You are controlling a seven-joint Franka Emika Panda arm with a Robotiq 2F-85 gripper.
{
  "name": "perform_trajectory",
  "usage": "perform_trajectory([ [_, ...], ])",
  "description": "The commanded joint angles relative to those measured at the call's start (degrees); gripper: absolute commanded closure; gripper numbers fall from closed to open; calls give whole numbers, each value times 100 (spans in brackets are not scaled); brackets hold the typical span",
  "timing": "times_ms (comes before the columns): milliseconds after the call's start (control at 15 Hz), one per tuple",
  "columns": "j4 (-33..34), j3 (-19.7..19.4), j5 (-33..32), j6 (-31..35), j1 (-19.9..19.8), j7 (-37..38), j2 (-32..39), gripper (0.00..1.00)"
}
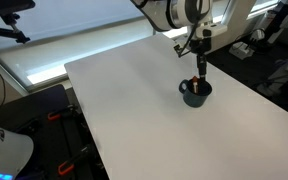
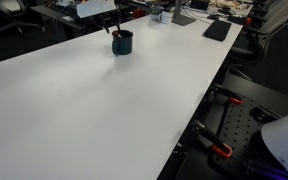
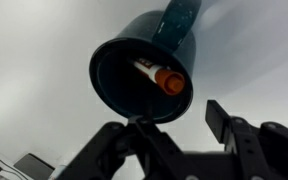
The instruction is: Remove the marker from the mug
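The dark blue-grey mug (image 1: 195, 93) stands on the white table (image 1: 134, 110), also shown in an exterior view (image 2: 122, 43). In the wrist view the mug (image 3: 114, 70) fills the upper middle, handle pointing up. The marker (image 3: 159, 76) leans inside it, pale body with an orange-red end facing me. Its reddish tip shows above the rim in an exterior view (image 1: 201, 76). My gripper (image 3: 174, 135) is open and empty, with its fingers apart just above the mug's rim. It hangs directly over the mug in an exterior view (image 1: 200, 58).
The white table extends on both sides of the mug (image 1: 254, 95). A black keyboard-like slab (image 2: 216, 30) and desk clutter (image 2: 164, 14) lie beyond the mug. Black equipment with orange clamps (image 2: 219, 150) sits below the table's edge.
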Motion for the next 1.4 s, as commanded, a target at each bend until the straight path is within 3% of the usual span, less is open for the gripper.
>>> perform_trajectory([
  [0, -293, -231, -170, -315, 194, 229, -403, 9],
  [133, -294, -320, -260, -498, 229, 310, -475, 0],
  [533, -528, -194, -483, -1069, 170, 145, -713, 0],
  [1000, -768, 192, -455, -549, 22, -486, -658, 0],
  [1067, -485, 98, -418, -769, 58, -290, -470, 0],
  [1333, -487, 111, -412, -754, 53, -308, -442, 0],
])
